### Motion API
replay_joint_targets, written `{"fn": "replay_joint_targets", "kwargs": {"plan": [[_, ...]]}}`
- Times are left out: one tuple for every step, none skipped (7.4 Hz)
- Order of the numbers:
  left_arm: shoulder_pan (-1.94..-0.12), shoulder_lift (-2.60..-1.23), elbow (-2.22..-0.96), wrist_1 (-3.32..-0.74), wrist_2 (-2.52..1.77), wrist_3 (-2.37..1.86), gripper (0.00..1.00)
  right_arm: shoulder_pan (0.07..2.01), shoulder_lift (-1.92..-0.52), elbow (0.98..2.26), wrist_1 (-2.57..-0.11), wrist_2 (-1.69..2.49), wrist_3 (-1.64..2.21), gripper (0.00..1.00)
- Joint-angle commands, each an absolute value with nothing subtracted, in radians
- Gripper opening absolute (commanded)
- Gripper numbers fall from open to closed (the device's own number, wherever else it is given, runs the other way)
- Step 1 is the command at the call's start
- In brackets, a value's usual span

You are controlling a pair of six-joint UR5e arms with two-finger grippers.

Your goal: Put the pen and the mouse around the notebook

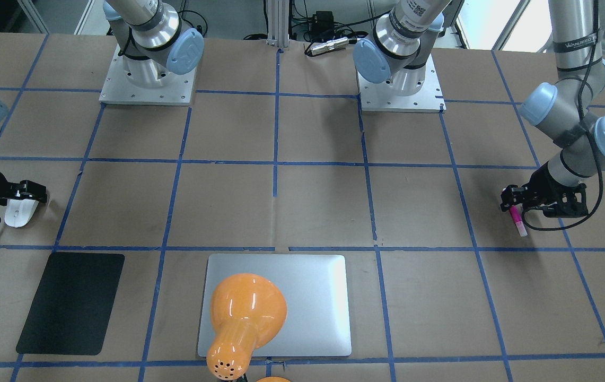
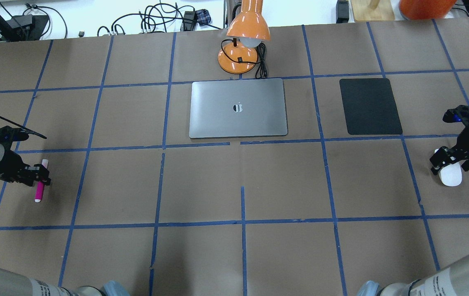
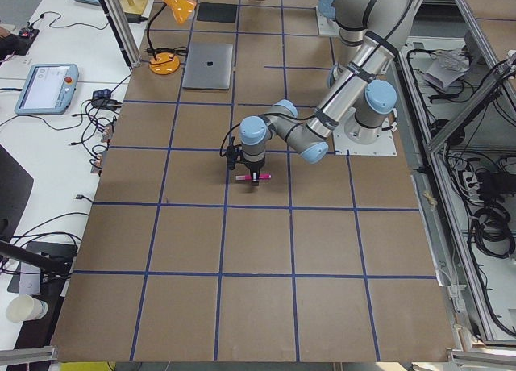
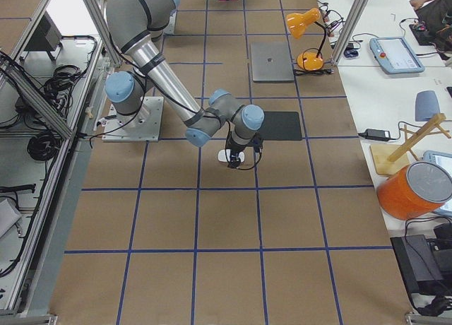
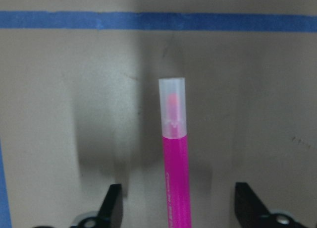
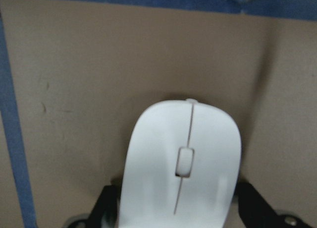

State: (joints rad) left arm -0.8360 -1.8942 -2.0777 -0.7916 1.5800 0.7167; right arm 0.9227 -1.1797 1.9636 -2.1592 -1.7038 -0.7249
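The magenta pen lies flat on the table at the far left. My left gripper stands over it, open; in the left wrist view the pen runs between the two fingers of the gripper with a gap on each side. At the far right the white mouse rests on the table under my right gripper. That gripper is open, its fingers close beside the mouse. The silver notebook lies closed at the far middle, well away from both grippers.
A black mat lies to the right of the notebook, not far from the mouse. An orange desk lamp with its cable stands just behind the notebook, its shade leaning over it. Blue tape lines grid the brown table.
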Motion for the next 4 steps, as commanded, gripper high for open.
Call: {"fn": "replay_joint_targets", "kwargs": {"plan": [[-0.836, -1.899, -2.076, -0.790, 1.580, 0.716, 0.11, 0.919, -1.183, 1.962, -2.161, -1.698, -0.727, 0.48], [-0.836, -1.885, -2.074, -0.788, 1.582, 0.718, 0.00, 0.919, -1.198, 1.953, -2.158, -1.698, -0.723, 0.36], [-0.836, -1.870, -2.075, -0.790, 1.583, 0.712, 0.00, 0.934, -1.228, 1.900, -2.081, -1.684, -0.715, 0.19], [-0.848, -1.859, -2.075, -0.793, 1.585, 0.612, 0.00, 0.958, -1.241, 1.823, -1.969, -1.637, -0.684, 0.13]]}}
